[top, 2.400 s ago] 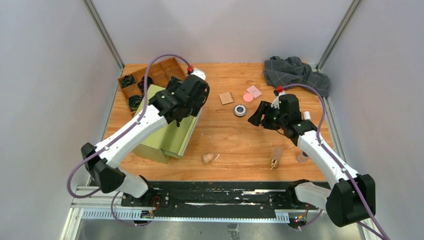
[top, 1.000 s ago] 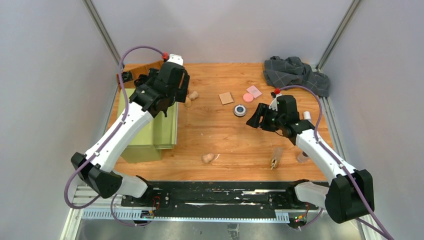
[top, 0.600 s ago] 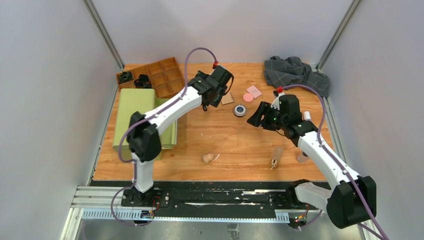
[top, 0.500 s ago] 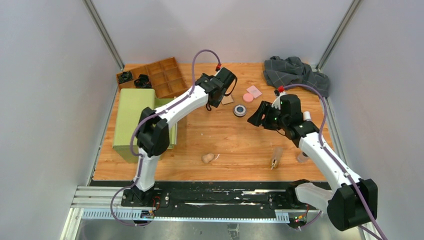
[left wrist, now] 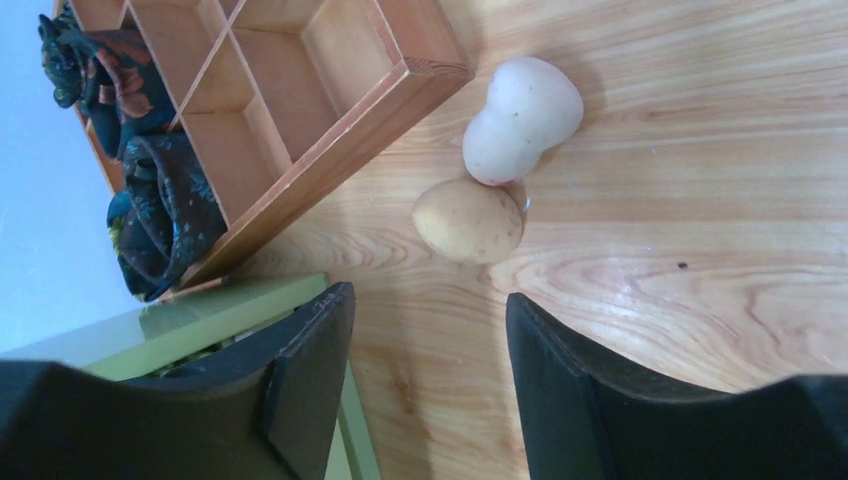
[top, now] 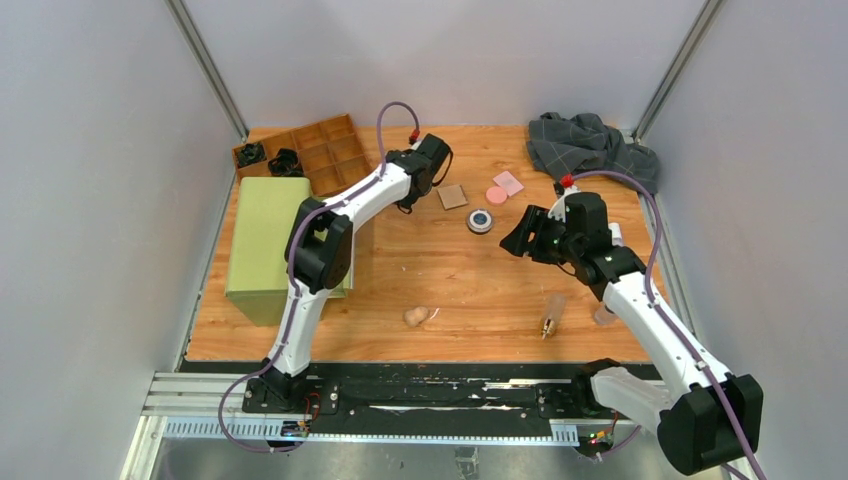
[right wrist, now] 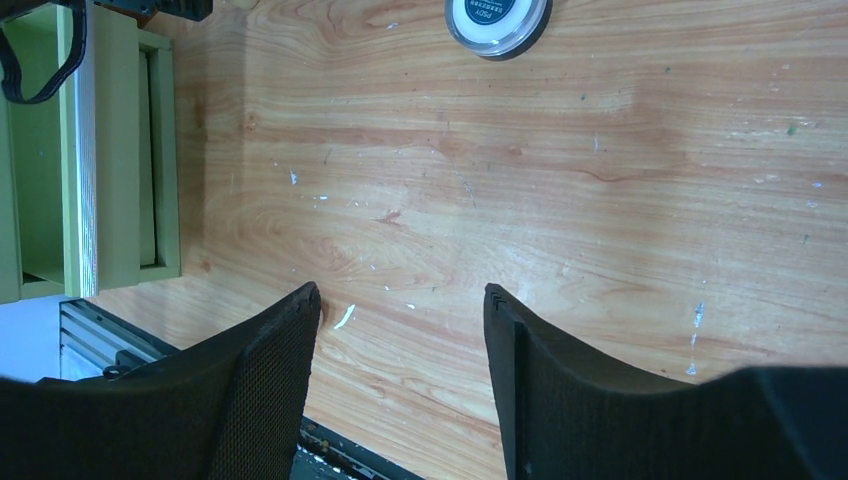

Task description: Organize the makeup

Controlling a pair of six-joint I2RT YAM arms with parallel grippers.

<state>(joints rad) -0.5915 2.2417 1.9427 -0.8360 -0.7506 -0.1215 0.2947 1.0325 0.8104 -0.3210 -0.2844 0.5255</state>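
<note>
My left gripper (left wrist: 428,297) hangs open over bare wood with nothing between its fingers. Just ahead of it lie a beige potato (left wrist: 468,220) and a paler peanut-shaped sponge (left wrist: 522,118), touching each other beside the organizer's corner. From above, the left gripper (top: 407,198) hides them. My right gripper (top: 515,238) is open and empty, close to the right of the round black-silver compact (top: 480,220) (right wrist: 497,22). A tan pad (top: 453,196), pink disc (top: 496,194) and pink square pad (top: 508,182) lie behind the compact. Another sponge (top: 416,316) and a clear tube (top: 551,312) lie near the front.
A wooden compartment organizer (top: 325,150) (left wrist: 300,110) stands at the back left with dark items (left wrist: 150,200) in its left cells. A green box (top: 270,240) (right wrist: 100,150) sits in front of it. A grey checked cloth (top: 590,145) lies at the back right.
My left arm swung right from over the green box across the table, then drew back a little toward the organizer corner, and its jaws narrowed. The right gripper barely moved.
</note>
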